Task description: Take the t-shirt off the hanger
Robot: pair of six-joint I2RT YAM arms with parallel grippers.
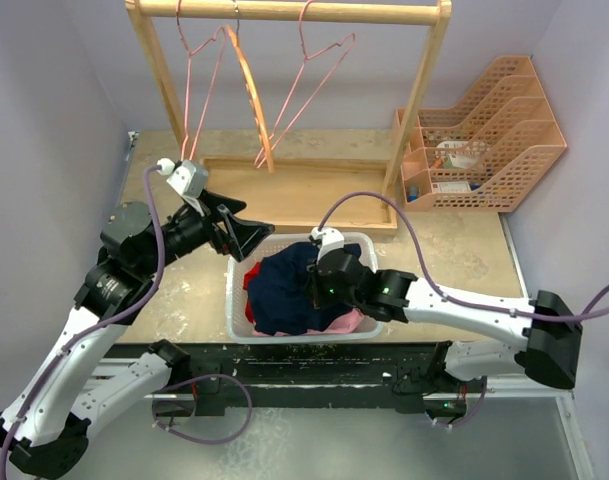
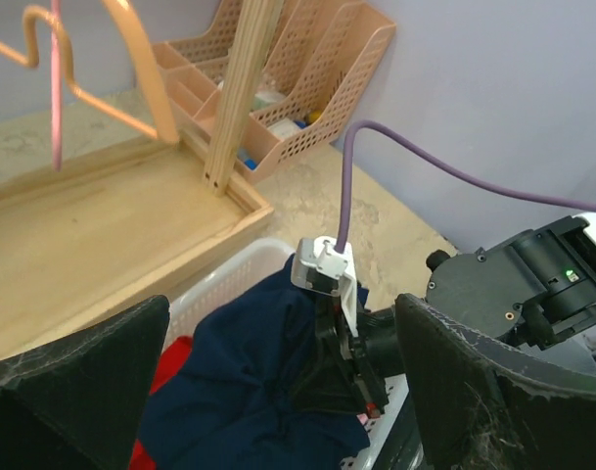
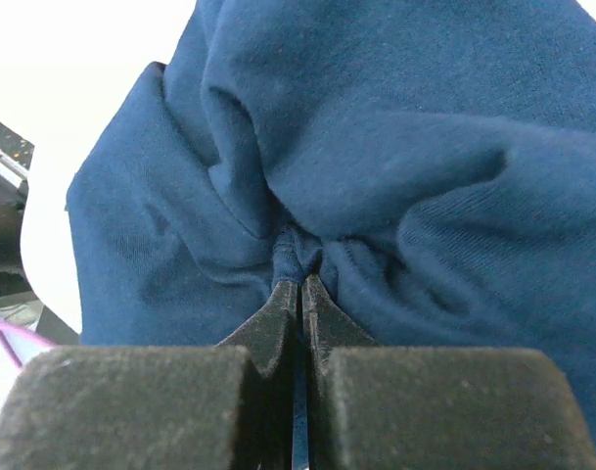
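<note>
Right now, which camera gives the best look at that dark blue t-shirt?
The top external view: it shows most of the t-shirt bunched in the white basket, pinched by the right gripper. The right wrist view shows only close-up folds at the pinch; the left wrist view shows one side.

Left gripper jaws spread wide, over white basket. Navy t-shirt bunched in basket, red garment beside it. Right gripper tip pressed into shirt folds. Behind: wooden rack base, orange hanger, pink hanger, peach file organizer.
</note>
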